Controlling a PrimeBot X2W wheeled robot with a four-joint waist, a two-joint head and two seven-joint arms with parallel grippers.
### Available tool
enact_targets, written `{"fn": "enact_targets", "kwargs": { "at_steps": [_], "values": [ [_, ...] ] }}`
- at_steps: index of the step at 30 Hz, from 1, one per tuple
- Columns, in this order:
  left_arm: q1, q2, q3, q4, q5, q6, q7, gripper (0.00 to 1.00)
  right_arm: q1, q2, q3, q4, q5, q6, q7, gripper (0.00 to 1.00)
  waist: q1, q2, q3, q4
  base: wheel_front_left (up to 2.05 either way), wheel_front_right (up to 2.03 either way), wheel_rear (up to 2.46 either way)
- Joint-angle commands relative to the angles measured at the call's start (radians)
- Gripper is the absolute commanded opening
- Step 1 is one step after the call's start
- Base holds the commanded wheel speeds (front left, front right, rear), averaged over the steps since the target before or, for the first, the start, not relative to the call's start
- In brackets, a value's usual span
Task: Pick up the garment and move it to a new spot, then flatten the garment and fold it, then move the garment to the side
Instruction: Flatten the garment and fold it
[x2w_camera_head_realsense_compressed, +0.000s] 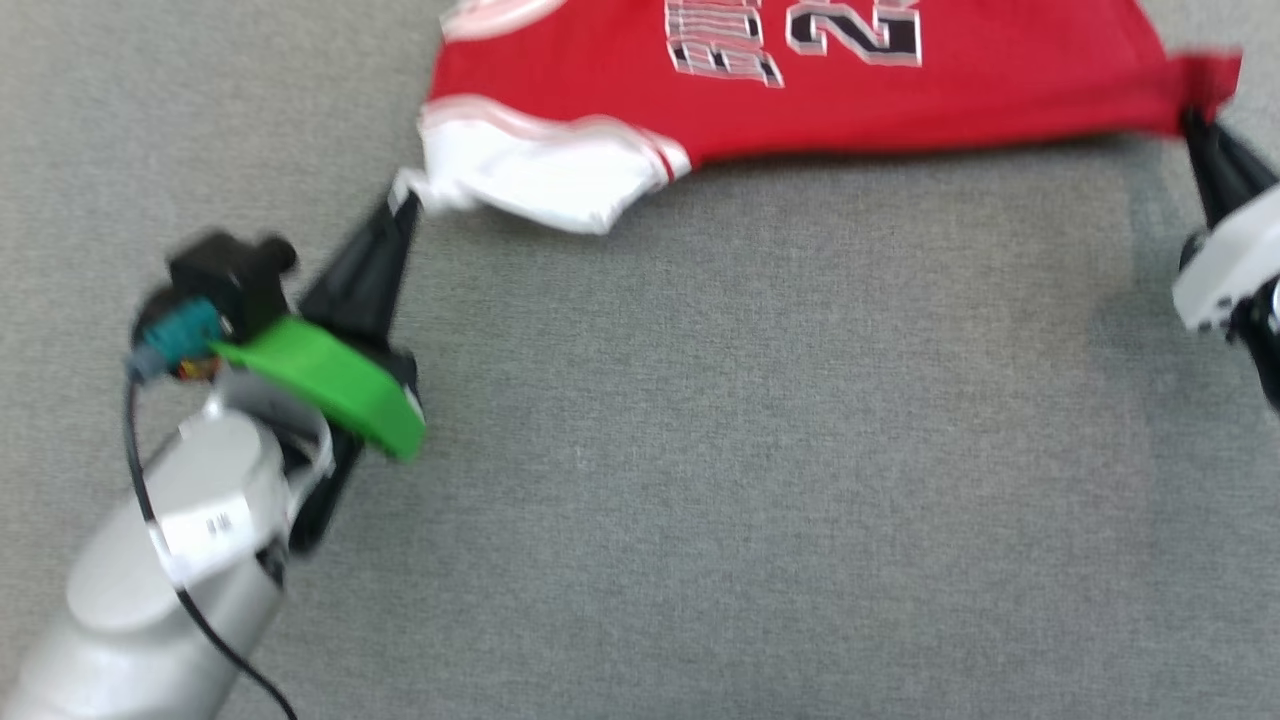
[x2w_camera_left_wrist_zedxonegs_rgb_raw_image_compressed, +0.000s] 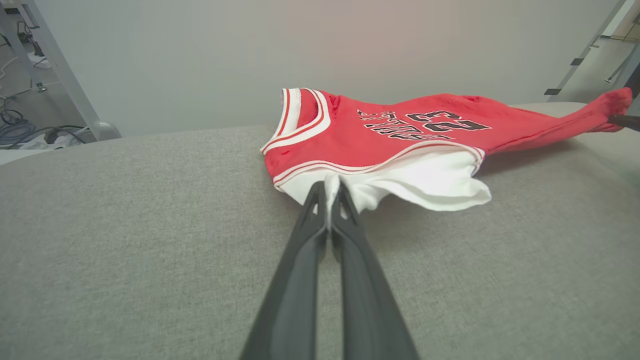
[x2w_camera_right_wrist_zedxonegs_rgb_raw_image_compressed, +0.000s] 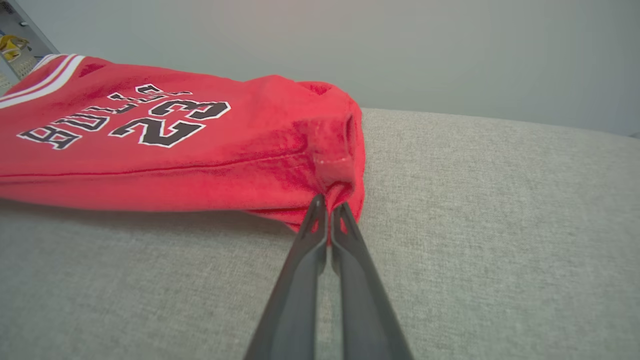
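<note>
Red cloth stretches across the top of the head view: the shirt hangs taut between my two grippers, and its black lettering and number run off the upper edge of the frame. Its white sleeve droops at the upper left, and a red corner reaches the upper right.

My left gripper is clamped on the edge of that white sleeve. In the left wrist view my two dark fingers lie pressed together with white cloth pinched at their tips. My right gripper is closed on the red corner at the far right edge. In the right wrist view the fingertips meet with a fold of red fabric caught between them.

The near edge of the shirt is lifted and throws a shadow on the grey woven surface below it. I cannot tell whether the far side rests there.

A green piece sits at my left wrist, at the lower left of the head view, and a black cable runs along the pale forearm.
</note>
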Motion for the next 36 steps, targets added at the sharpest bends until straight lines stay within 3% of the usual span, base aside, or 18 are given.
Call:
{"fn": "enact_targets", "kwargs": {
  "at_steps": [1,11,20,26,36],
  "values": [
    [0.056,0.016,-0.012,-0.022,-0.01,0.015,0.006,0.0,0.049,-0.015,0.008,0.001,0.022,-0.008,0.012,0.0,0.0001,0.0,-0.099,0.037,0.0,0.0,0.0],
    [0.324,0.048,-0.083,-0.093,-0.037,0.07,0.029,0.0,0.327,-0.044,0.021,-0.028,0.167,-0.008,0.091,0.0,0.0001,0.0,-0.242,0.045,0.0,0.0,0.0],
    [0.464,0.082,-0.121,-0.121,-0.067,0.075,0.04,0.0,0.529,-0.084,0.006,-0.176,0.246,-0.008,0.142,0.0,0.0001,0.0,-0.332,0.036,0.0,0.0,0.0],
    [0.567,0.127,-0.141,-0.181,-0.096,0.088,0.069,0.0,0.677,-0.1,-0.035,-0.289,0.247,-0.008,0.174,0.0,0.0001,0.0,-0.376,0.025,0.0,0.0,0.0],
    [0.716,0.205,-0.186,-0.325,-0.147,0.104,0.134,0.0,0.928,-0.073,-0.17,-0.443,0.26,-0.008,0.268,0.0,0.0001,0.0,-0.421,0.014,0.0,0.0,0.0]
  ]
}}
